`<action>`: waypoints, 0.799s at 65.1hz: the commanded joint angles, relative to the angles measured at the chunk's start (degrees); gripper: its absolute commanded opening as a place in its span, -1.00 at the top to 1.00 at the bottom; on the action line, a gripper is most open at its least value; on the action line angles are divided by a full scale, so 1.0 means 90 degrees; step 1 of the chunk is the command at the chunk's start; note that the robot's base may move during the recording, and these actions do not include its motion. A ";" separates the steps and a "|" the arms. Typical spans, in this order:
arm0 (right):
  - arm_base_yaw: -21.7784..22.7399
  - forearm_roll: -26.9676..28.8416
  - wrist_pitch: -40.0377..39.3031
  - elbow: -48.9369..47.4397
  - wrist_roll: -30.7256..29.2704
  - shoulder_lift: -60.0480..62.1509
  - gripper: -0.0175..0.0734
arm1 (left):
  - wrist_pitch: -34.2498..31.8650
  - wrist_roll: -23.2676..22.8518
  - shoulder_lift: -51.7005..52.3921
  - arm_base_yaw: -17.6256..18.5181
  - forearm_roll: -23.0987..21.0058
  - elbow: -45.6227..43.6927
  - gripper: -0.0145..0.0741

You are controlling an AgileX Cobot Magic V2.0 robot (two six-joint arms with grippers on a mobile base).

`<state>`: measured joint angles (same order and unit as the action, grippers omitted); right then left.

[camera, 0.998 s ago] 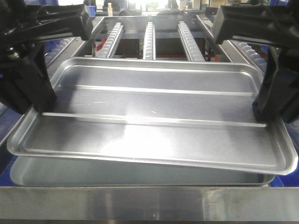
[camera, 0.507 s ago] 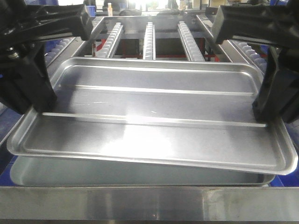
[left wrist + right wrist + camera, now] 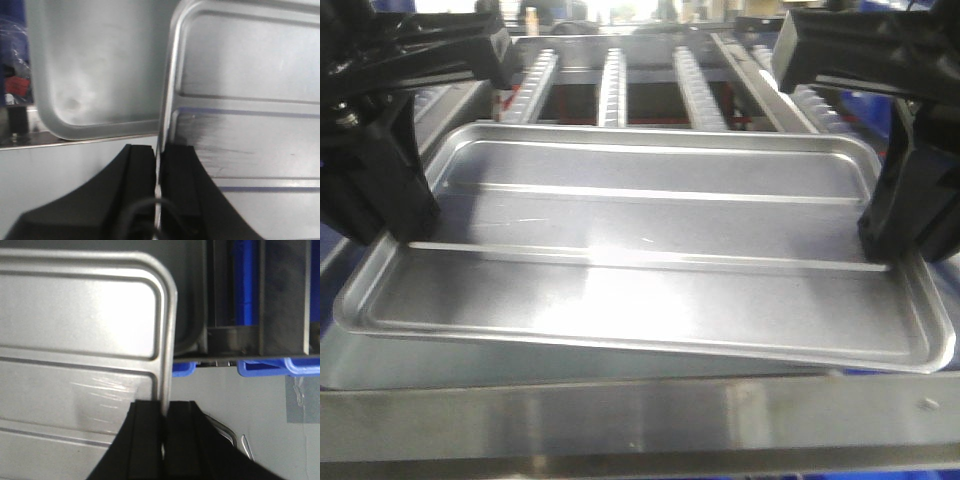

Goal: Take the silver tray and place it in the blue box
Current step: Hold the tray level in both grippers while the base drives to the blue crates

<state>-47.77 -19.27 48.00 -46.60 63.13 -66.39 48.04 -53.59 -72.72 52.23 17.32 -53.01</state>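
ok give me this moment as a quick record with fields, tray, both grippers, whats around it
silver tray: held up at both short ends, floor empty
left gripper: shut on the tray's left rim
right gripper: shut on the tray's right rim
grey tray: lower, beneath the held tray
roller rails: behind the tray
blue bins: lower, past the right end, partly hidden; cannot tell if one is the target box
placement: not yet done
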 commanded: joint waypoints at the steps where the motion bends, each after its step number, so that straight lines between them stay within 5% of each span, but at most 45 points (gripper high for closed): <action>1: 0.0015 -0.0292 0.0018 -0.0185 -0.0110 0.0153 0.46 | -0.0032 -0.0028 0.0156 -0.0031 0.0215 -0.0212 0.69; 52: 0.0015 -0.0292 0.0018 -0.0185 -0.0110 0.0153 0.46 | -0.0032 -0.0028 0.0156 -0.0031 0.0200 -0.0212 0.69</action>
<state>-47.77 -19.27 48.00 -46.60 63.13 -66.39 48.04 -53.59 -72.72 52.23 17.22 -53.05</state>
